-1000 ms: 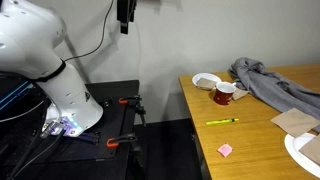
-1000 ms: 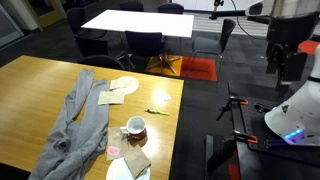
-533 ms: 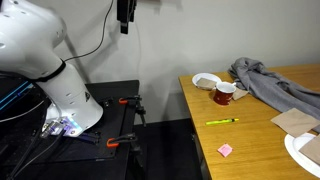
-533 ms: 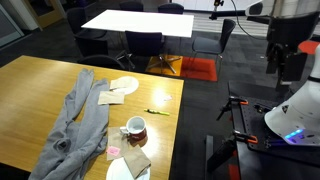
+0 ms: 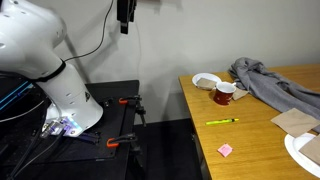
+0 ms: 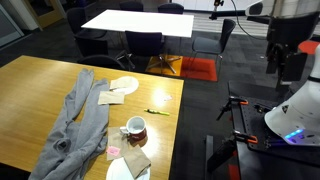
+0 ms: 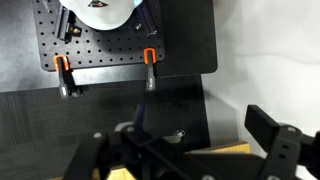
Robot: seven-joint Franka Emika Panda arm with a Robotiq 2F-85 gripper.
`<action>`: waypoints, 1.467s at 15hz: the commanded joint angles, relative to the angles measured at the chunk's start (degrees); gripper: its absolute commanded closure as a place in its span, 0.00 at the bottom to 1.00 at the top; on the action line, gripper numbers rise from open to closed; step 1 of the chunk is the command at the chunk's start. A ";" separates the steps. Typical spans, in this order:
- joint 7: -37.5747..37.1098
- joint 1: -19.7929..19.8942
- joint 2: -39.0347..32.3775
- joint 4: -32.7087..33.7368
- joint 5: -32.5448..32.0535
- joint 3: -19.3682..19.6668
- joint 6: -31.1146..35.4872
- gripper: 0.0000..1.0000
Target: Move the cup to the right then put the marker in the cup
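Observation:
The cup [image 5: 224, 94] is a dark red mug with a white handle; it stands on the wooden table [image 5: 250, 140] beside a grey cloth, and also shows as the cup [image 6: 135, 128]. The yellow-green marker [image 5: 222, 122] lies flat near the table's edge, a short way from the mug, seen again as the marker [image 6: 157, 112]. My gripper [image 7: 185, 150] hangs high in the air, off the table, over the dark floor by the robot's base. Its fingers are spread wide with nothing between them. In both exterior views it shows as a dark gripper [image 5: 124, 25] [image 6: 277, 65], far from cup and marker.
A shallow white bowl [image 5: 206, 80] sits behind the mug. A grey cloth [image 5: 275, 80] sprawls across the table. A pink square [image 5: 226, 150], a brown napkin [image 5: 295, 120] and a white plate [image 5: 300, 150] lie nearer. Below the gripper are the black pegboard base [image 7: 120, 50] with orange clamps [image 7: 150, 62] and the table's corner [image 7: 235, 152].

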State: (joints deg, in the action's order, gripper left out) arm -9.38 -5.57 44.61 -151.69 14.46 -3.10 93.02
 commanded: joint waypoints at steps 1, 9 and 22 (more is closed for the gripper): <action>0.54 1.94 -1.28 1.02 -0.79 -1.18 1.14 0.00; 1.86 5.11 -5.83 2.78 -6.76 -0.29 14.92 0.00; 14.53 4.97 -30.26 9.72 -13.27 4.07 45.36 0.00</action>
State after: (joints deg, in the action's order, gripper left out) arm 1.19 0.21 20.91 -146.66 0.68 -0.55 135.21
